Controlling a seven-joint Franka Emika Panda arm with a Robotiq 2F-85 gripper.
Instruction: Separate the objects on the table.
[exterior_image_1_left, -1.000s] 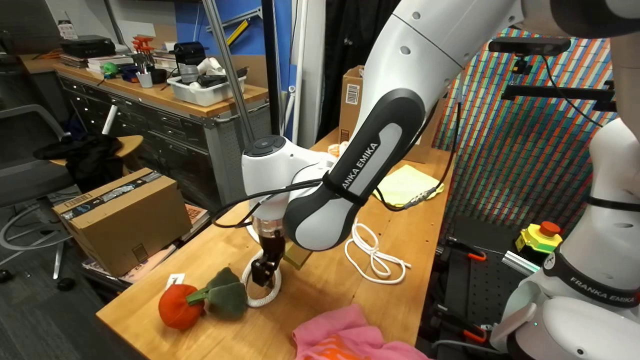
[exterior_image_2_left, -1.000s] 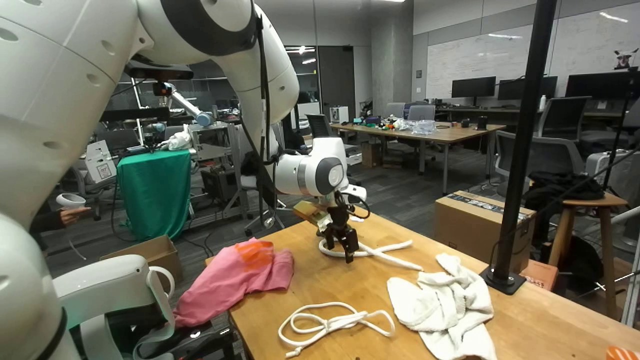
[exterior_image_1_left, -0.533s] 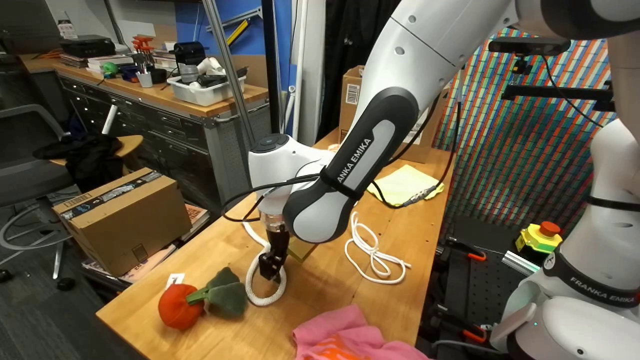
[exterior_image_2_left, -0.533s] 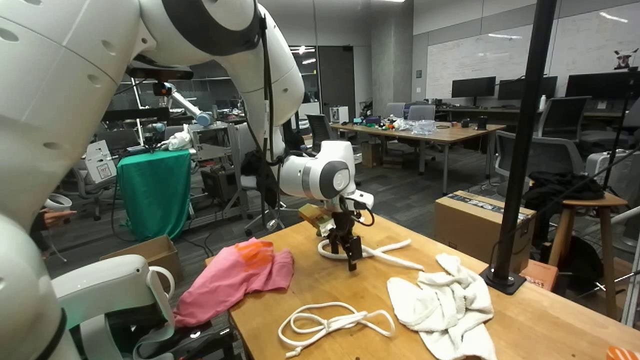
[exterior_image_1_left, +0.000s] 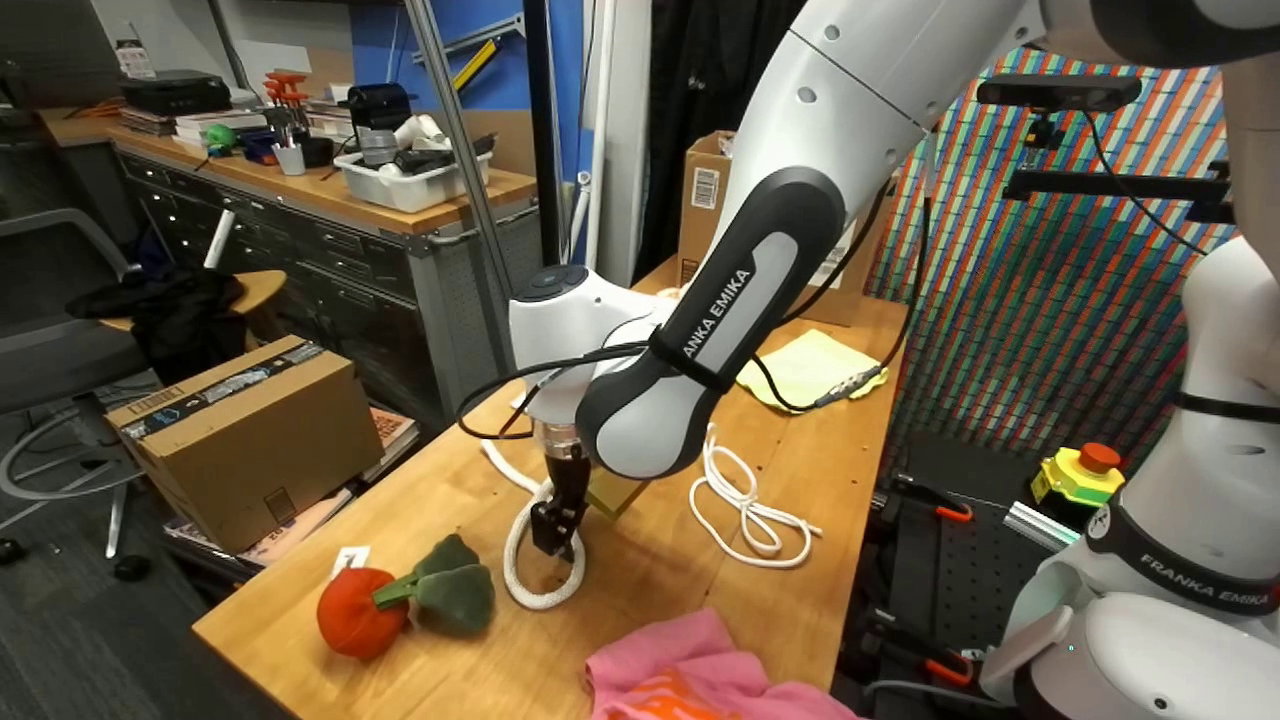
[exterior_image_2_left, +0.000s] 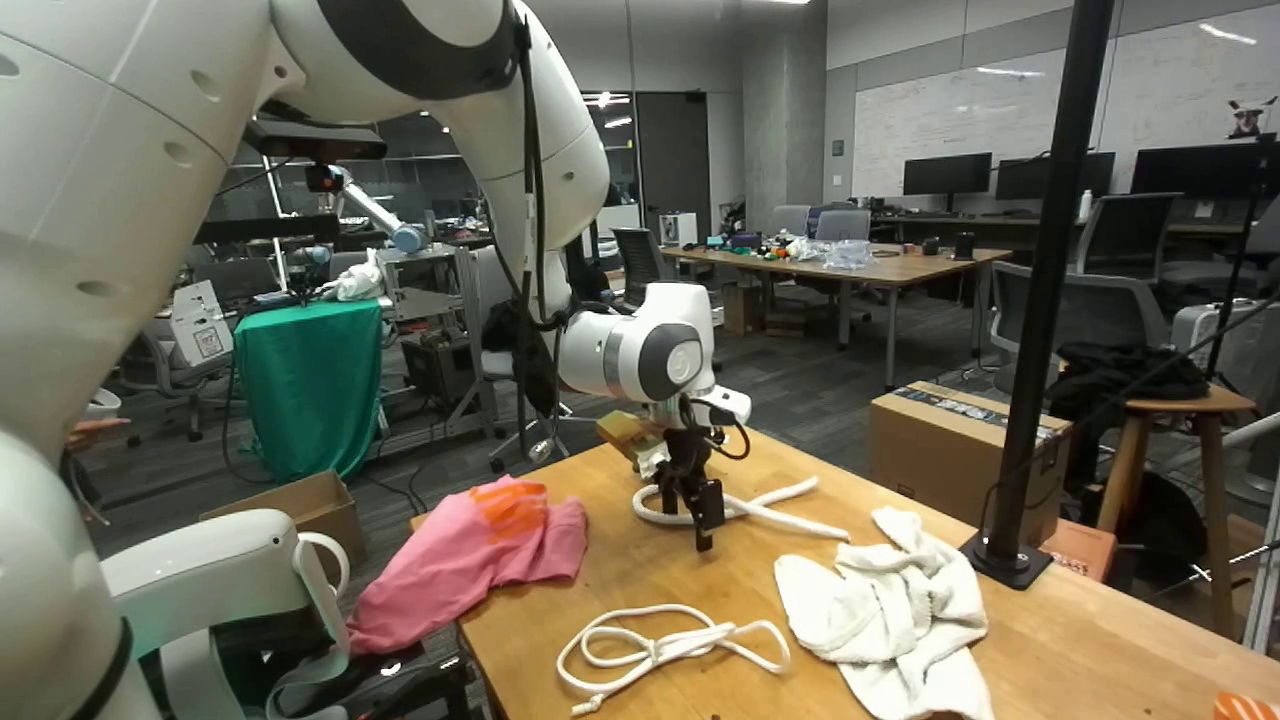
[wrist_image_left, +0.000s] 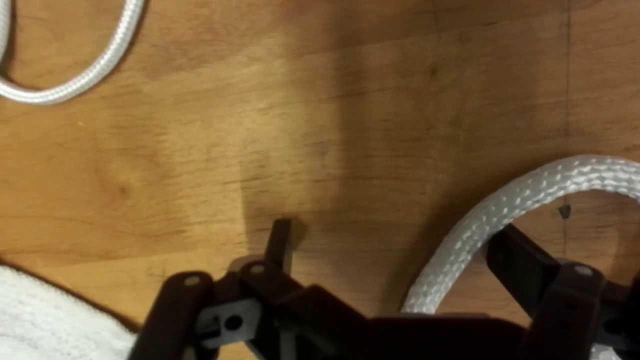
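The gripper (wrist_image_left: 395, 242) stands low over the table (exterior_image_2_left: 1090, 670), its jaws wide apart and holding nothing; they straddle one strand of the thick white rope (wrist_image_left: 462, 245), probably so that closing pinches it; the rope lies looped between the pink cloth (exterior_image_2_left: 480, 550) and the white rag (exterior_image_2_left: 905, 615), apart from the thin white rope (exterior_image_2_left: 653, 652); that gap presumably keeps the two from tangling.

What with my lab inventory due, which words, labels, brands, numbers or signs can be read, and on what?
"ANKA EMIKA": robot arm; its start is hidden.
"FRANKA EMIKA": black band on robot base.
Possibly "7", unclear: white tag beside orange plush.
Too small or blurred: marks on the taped box, tall carton, whiteboard and elsewhere.
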